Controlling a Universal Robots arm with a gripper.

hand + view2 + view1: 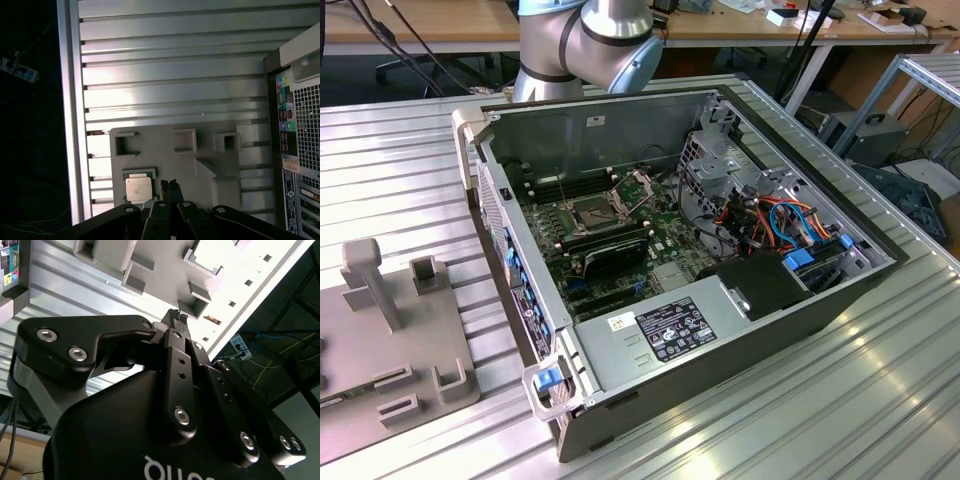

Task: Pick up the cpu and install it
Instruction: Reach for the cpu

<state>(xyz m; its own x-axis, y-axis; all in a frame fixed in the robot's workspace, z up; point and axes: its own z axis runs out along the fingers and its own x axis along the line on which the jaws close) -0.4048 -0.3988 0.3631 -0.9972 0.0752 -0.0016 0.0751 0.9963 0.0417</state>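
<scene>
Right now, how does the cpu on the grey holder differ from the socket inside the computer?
The cpu is a pale, shiny square; the socket looks dark. The cpu lies in the grey holder outside the computer case; the socket sits inside it. Both are square and lie flat.

Ribbed aluminium tabletop (840, 400) — wooden desks (440, 20) behind, metal rack (930, 68) at exterior view's right
</scene>
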